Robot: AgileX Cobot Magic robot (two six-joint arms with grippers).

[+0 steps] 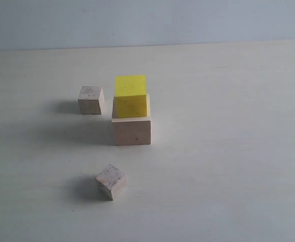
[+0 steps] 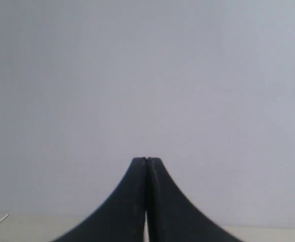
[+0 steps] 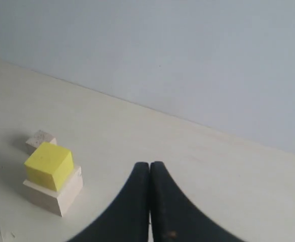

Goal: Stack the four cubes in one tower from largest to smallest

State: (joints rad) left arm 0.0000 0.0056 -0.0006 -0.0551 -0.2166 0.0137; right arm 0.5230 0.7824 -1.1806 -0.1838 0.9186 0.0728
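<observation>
Yellow cube point(image 1: 130, 96) sits on the large wooden cube point(image 1: 132, 132), centre frame; upper-left small cube point(image 1: 91, 100) and lower small cube point(image 1: 111, 181) lie apart. Left fingers point(image 2: 132, 201) and right fingers point(image 3: 132, 201) are pressed together, empty. Next, probably: open and fetch one.

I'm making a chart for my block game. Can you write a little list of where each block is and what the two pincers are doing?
stack: yellow cube sits on large wooden cube, two levels
first small cube: on the table, left of the stack in the exterior view, apart from it
second small cube: on the table, nearer the camera, turned at an angle, apart from the stack
left pincer: shut, holding nothing
right pincer: shut, holding nothing
not yet stacked: both small cubes
</observation>
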